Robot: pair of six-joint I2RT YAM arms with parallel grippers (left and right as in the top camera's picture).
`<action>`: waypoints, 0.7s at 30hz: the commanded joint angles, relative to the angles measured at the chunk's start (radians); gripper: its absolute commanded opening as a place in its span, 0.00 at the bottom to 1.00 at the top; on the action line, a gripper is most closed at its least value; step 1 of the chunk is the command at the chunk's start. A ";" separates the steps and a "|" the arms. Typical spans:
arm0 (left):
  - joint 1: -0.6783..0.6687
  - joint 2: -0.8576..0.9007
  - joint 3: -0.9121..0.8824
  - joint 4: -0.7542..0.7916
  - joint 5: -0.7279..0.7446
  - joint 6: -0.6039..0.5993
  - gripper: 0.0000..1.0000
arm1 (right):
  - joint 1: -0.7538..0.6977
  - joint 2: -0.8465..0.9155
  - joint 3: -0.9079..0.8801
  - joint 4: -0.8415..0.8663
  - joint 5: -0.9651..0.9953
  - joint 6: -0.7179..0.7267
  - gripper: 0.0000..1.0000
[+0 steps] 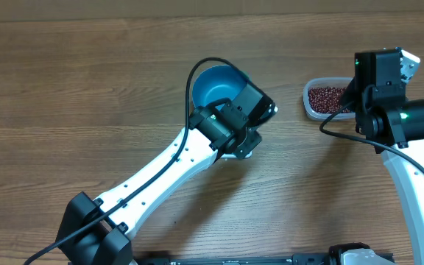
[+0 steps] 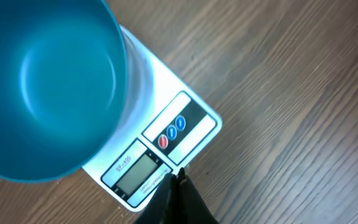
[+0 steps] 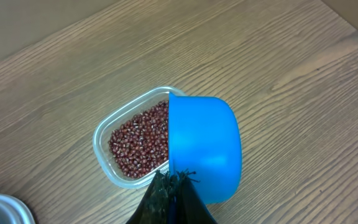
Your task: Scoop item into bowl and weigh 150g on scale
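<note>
Blue plastic hangs over red-brown beans point(image 3: 135, 146) as the scooping step gets under way. The right gripper point(image 3: 176, 186), fingers clamped shut on the handle end of a small blue scoop point(image 3: 202, 146), holds it straight ahead of its fingertips. The beans lie ahead and to the left of those fingers, in a clear tub point(image 3: 97, 142), partly under the scoop's straight edge.

Done well, the move likely calls for tipping that edge down into the heap, pushing through, then levelling out before lifting — a modest load rather than a brimming one, since the target weight is best approached in small additions. A hard shove could slide the light tub.

At the other station, the left gripper point(image 2: 179, 186) has its fingers closed on nothing, tips at the front edge of the white kitchen scale point(image 2: 157, 81), near its display — whether they touch it cannot be told. The blue bowl point(image 2: 42, 81) sits empty on the scale, ahead and to the left of those fingers.
</note>
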 commanded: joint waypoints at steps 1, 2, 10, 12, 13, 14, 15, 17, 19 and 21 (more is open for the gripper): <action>0.004 -0.010 -0.040 0.026 0.040 0.062 0.04 | -0.010 -0.014 0.027 0.000 0.002 0.006 0.04; 0.004 -0.010 -0.041 0.028 0.052 0.073 0.04 | -0.010 -0.014 0.027 0.000 -0.004 0.007 0.04; 0.014 -0.010 -0.040 0.052 0.045 0.079 0.04 | -0.010 -0.014 0.027 -0.005 -0.014 0.015 0.04; 0.014 -0.010 -0.040 0.052 0.050 0.069 0.04 | -0.010 -0.014 0.027 -0.005 -0.018 0.015 0.04; 0.014 -0.010 -0.040 0.058 0.050 0.069 0.04 | -0.010 -0.014 0.027 -0.002 -0.023 0.019 0.04; 0.014 -0.010 -0.040 0.063 0.050 0.068 0.04 | -0.010 -0.014 0.027 -0.001 -0.026 0.023 0.04; 0.014 -0.010 -0.040 0.077 0.051 0.062 0.04 | -0.010 -0.014 0.027 0.000 -0.033 0.023 0.04; 0.014 -0.010 -0.040 0.100 0.052 0.063 0.04 | -0.010 -0.014 0.027 0.000 -0.035 0.023 0.04; 0.014 -0.010 -0.040 0.119 0.054 0.062 0.04 | -0.010 -0.014 0.027 0.000 -0.036 0.023 0.04; 0.014 -0.010 -0.040 0.137 0.059 0.063 0.04 | -0.010 -0.014 0.027 -0.003 -0.036 0.023 0.04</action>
